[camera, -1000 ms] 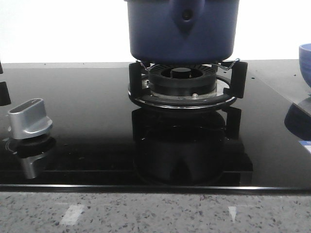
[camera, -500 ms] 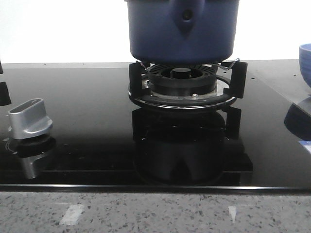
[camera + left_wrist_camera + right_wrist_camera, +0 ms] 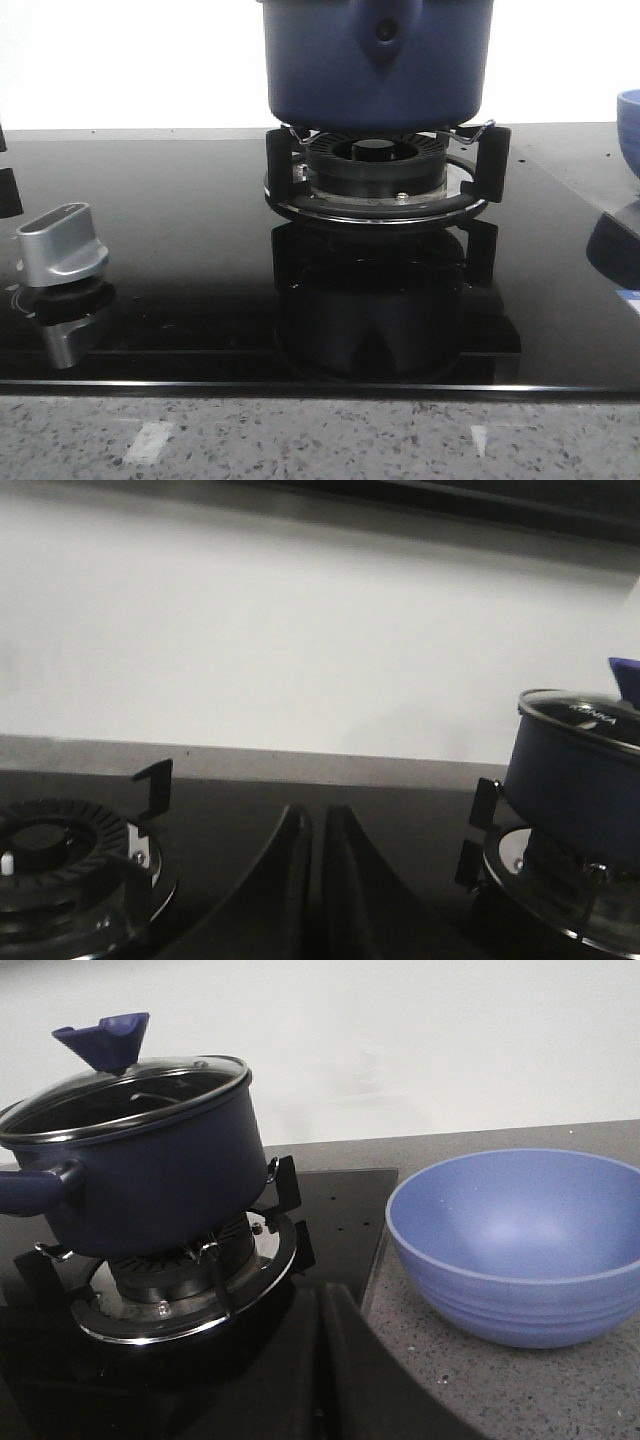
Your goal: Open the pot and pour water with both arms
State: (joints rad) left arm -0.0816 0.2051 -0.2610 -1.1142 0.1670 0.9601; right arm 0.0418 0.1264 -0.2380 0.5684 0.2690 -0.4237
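Pot (image 3: 375,62) of dark navy, matte, sits upright on the burner stand (image 3: 378,180) of the black glass hob (image 3: 180,290), its teardrop handle bracket facing the front camera. Its glass lid (image 3: 125,1095) is still on, the blue knob (image 3: 108,1040) uppermost. The left gripper (image 3: 315,880) hangs well left of it, fingers pressed together on nothing. The right gripper (image 3: 322,1360) hangs between the pot and the light blue bowl (image 3: 520,1245); whether it is parted I cannot tell.
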